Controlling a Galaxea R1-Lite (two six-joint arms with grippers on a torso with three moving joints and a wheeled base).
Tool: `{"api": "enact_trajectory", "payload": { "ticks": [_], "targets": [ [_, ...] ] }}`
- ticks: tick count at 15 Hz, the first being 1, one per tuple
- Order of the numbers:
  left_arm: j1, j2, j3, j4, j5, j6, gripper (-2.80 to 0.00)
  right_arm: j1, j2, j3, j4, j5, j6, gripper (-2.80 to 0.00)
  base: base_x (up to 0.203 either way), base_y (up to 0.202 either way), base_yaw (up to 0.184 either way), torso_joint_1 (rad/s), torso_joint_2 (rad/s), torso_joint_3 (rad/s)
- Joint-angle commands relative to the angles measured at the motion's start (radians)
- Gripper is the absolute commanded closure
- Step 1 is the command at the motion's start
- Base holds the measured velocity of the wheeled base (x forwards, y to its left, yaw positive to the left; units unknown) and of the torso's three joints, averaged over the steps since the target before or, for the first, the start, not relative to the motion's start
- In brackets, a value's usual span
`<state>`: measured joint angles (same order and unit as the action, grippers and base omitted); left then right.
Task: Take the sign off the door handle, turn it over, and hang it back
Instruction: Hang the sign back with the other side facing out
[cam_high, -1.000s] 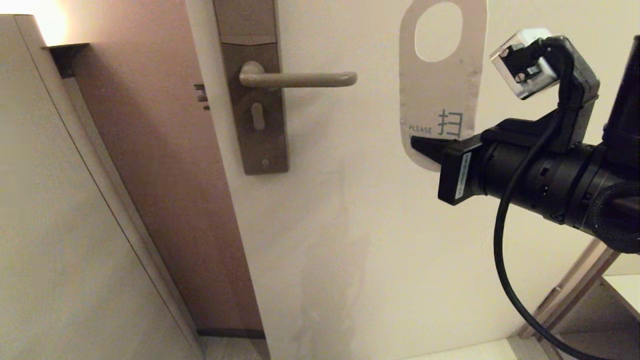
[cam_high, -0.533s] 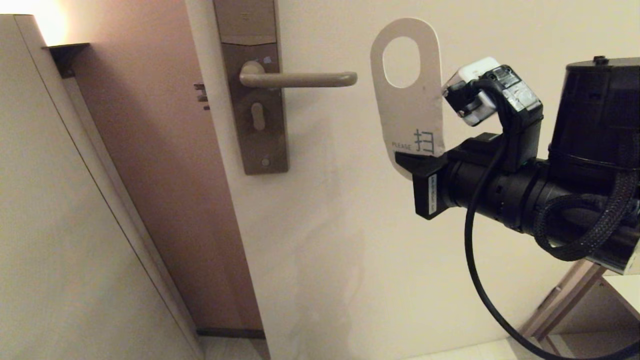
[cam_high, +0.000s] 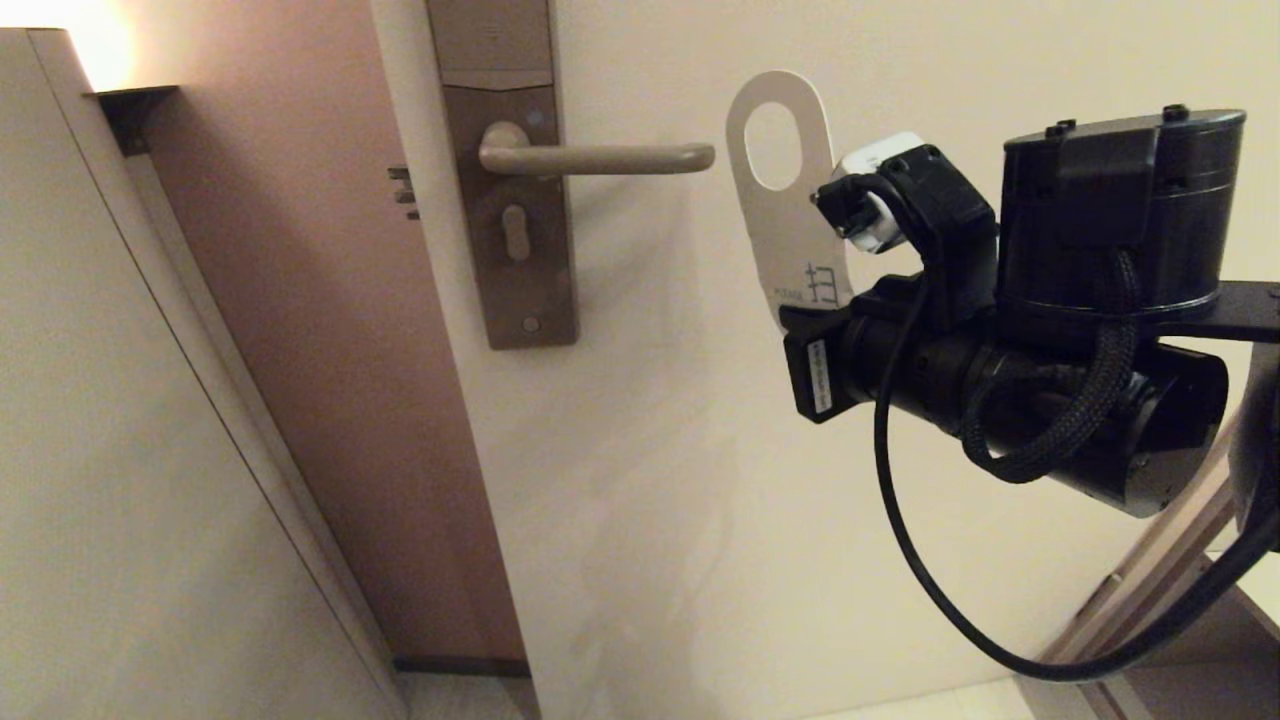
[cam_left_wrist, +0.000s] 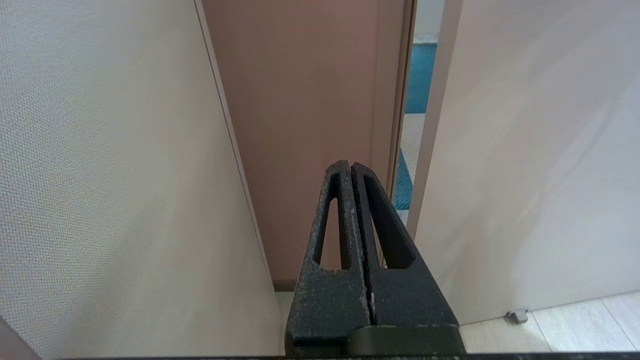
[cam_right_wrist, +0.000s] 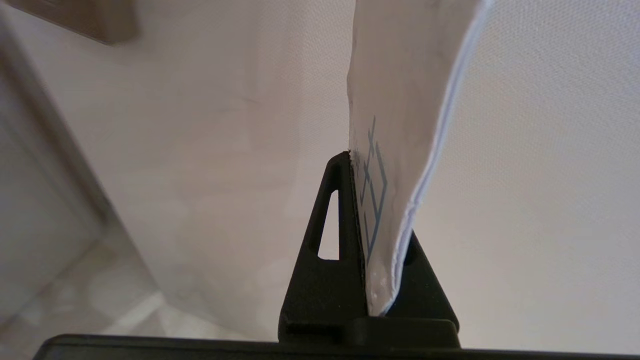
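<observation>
Above the right pincer (cam_high: 800, 318), clamped on the sign (cam_high: 785, 235), the oval hole should be lined up with the door handle (cam_high: 600, 158) tip before sliding on.

Warm, dim indoor light fills the head view, with a bright blown-out glow in the upper corner above the wall (cam_high: 150, 450) on the robot's left. The door handle (cam_high: 600, 158) throws a soft shadow down across the pale door (cam_high: 650, 480), and a faint wide shadow lies below the right gripper (cam_high: 805, 322). The sign (cam_high: 785, 235) held there looks evenly lit, without glare. The left wrist view is cooler and brighter. In the right wrist view the sign's upper part is blurred, and the background beyond the fingers is out of focus
</observation>
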<state>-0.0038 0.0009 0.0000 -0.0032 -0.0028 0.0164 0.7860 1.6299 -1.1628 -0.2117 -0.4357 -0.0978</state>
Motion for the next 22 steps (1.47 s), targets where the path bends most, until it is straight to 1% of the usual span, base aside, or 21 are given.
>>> {"api": "enact_trajectory", "payload": {
  "ticks": [1, 4, 7, 11, 16, 20, 22],
  "targets": [
    [0.001, 0.001, 0.000, 0.000, 0.000, 0.000, 0.00, 0.000, 0.022, -0.029, 0.014, -0.023, 0.000, 0.00, 0.000, 0.000, 0.000, 0.000, 0.00, 0.000],
    [-0.001, 0.001, 0.000, 0.000, 0.000, 0.000, 0.00, 0.001, 0.042, -0.066, 0.020, -0.078, -0.001, 0.00, 0.000, 0.000, 0.000, 0.000, 0.00, 0.000],
    [-0.001, 0.001, 0.000, 0.000, 0.000, 0.000, 0.00, 0.001, 0.062, -0.125, 0.061, -0.116, 0.006, 0.00, 0.000, 0.000, 0.000, 0.000, 0.00, 0.000],
    [0.000, 0.001, 0.000, -0.001, 0.000, 0.000, 0.00, 0.035, 0.084, -0.158, 0.067, -0.164, 0.009, 0.00, 0.000, 0.000, 0.000, 0.000, 0.00, 0.000],
    [-0.001, 0.001, 0.000, 0.000, 0.000, 0.000, 0.00, 0.052, 0.087, -0.155, 0.067, -0.179, 0.033, 0.00, 0.000, 0.000, 0.000, 0.000, 0.00, 0.000],
    [-0.001, 0.001, 0.000, 0.000, 0.000, 0.000, 0.00, 0.061, 0.103, -0.156, 0.066, -0.181, 0.038, 0.00, 0.000, 0.000, 0.000, 0.000, 0.00, 0.000],
    [0.001, 0.001, 0.000, -0.001, 0.000, 0.000, 0.00, 0.070, 0.115, -0.161, 0.066, -0.196, 0.045, 0.00, 0.000, 0.000, 0.000, 0.000, 0.00, 0.000]
  ]
}}
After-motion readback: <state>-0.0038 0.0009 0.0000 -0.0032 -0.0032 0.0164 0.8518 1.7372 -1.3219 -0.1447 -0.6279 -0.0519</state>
